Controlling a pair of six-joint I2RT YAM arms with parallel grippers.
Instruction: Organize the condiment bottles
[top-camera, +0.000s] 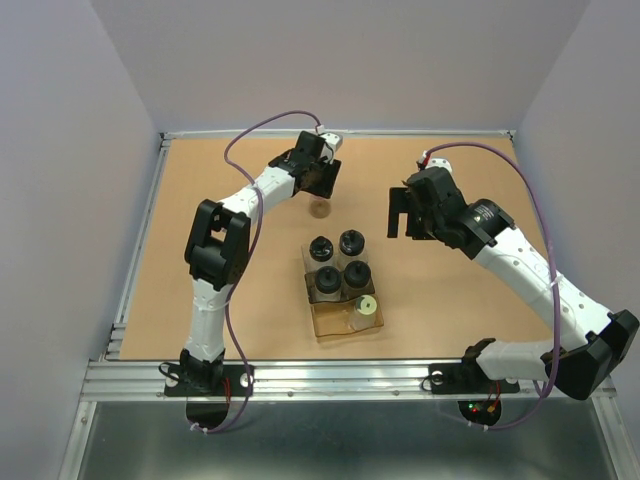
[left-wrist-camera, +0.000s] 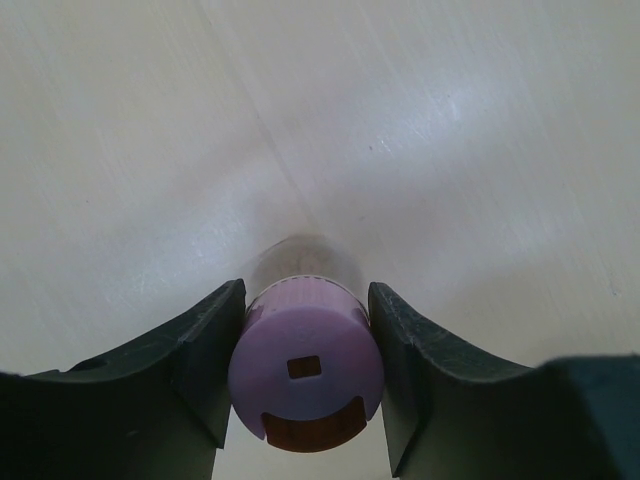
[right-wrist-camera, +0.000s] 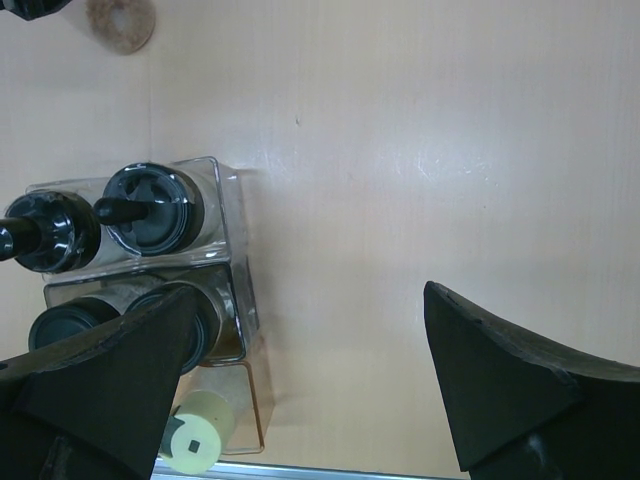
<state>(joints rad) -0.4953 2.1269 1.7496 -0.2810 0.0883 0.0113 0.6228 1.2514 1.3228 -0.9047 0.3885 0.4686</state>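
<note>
Upper centre of the top view: left gripper (top-camera: 320, 185) closed tight on the pink-capped bottle (left-wrist-camera: 305, 372), well apart from the tray (top-camera: 330, 322). In the left wrist view, gripped by the cap itself, with the fingers (left-wrist-camera: 205, 360) pressed against both of its sides and the clear body pointing away toward the desk (top-camera: 220, 200). Probably taken by the cap because that is the part easiest to reach from above, and because such a hold leaves the body free to drop into a narrow slot. Cannot tell whether standing on the desk or already lifted off it.

Centre of the top view: tray loaded with four black-capped bottles (top-camera: 350, 242), packed two by two in its upper part, and the yellow-green-capped bottle (top-camera: 366, 307) at its lower right. No bottle visible in the lower-left slot, right beside the yellow-green cap. Likely the place meant for the pink one, since filling it would complete the set of six.

Right of the tray: right gripper (right-wrist-camera: 310, 300) spread as wide as it goes, holding nothing and touching nothing. Apparently parked off to the side to keep the route from the upper centre down to the tray free for the other arm.
</note>
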